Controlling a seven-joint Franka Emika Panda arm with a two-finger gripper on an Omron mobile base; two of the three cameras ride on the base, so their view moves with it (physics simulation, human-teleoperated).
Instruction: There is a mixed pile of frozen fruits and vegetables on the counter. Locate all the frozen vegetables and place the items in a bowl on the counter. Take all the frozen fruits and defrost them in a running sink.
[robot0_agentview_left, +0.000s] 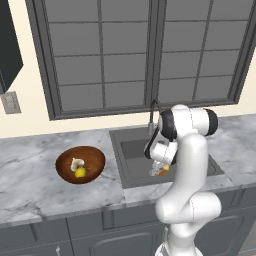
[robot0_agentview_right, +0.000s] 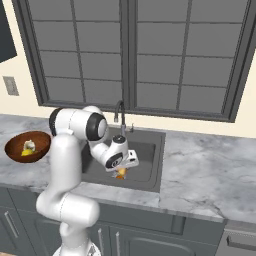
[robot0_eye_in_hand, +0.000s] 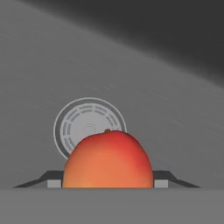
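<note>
A: While the arm bends down over the sink (robot0_agentview_left: 131, 150), what is the gripper (robot0_eye_in_hand: 107, 183) doing?

B: Its two fingertips (robot0_eye_in_hand: 53, 183) sit pressed against either side of the orange-red peach-like fruit (robot0_eye_in_hand: 108, 159), so it is pinching that piece. Seen from the hand, the pale round drain (robot0_eye_in_hand: 83, 124) lies just behind the fruit, on the dark basin floor.

A: And from the base cameras?

B: In the left base view the gripper (robot0_agentview_left: 161, 170) hangs low inside the sink with a bit of orange (robot0_agentview_left: 162, 173) showing under it. The right base view has the gripper (robot0_agentview_right: 121, 171) over the basin (robot0_agentview_right: 145, 150) too, with the fruit (robot0_agentview_right: 120, 173) beneath the hand.

A: Anything crowding it?

B: The thin curved faucet (robot0_agentview_left: 153, 112) rises at the back rim of the sink, just behind the arm's wrist. The arm's own white upper link covers the front right part of the basin in the left base view.

A: Where are the vegetables?

B: In the brown wooden bowl (robot0_agentview_left: 64, 169), which stands on the marble worktop (robot0_agentview_left: 30, 170) well left of the sink. The whitish lump (robot0_agentview_left: 76, 163) and the yellow ball (robot0_agentview_left: 80, 173) lie together inside it, touching or nearly so. A large grey window (robot0_agentview_left: 145, 50) stands behind the sink.
</note>
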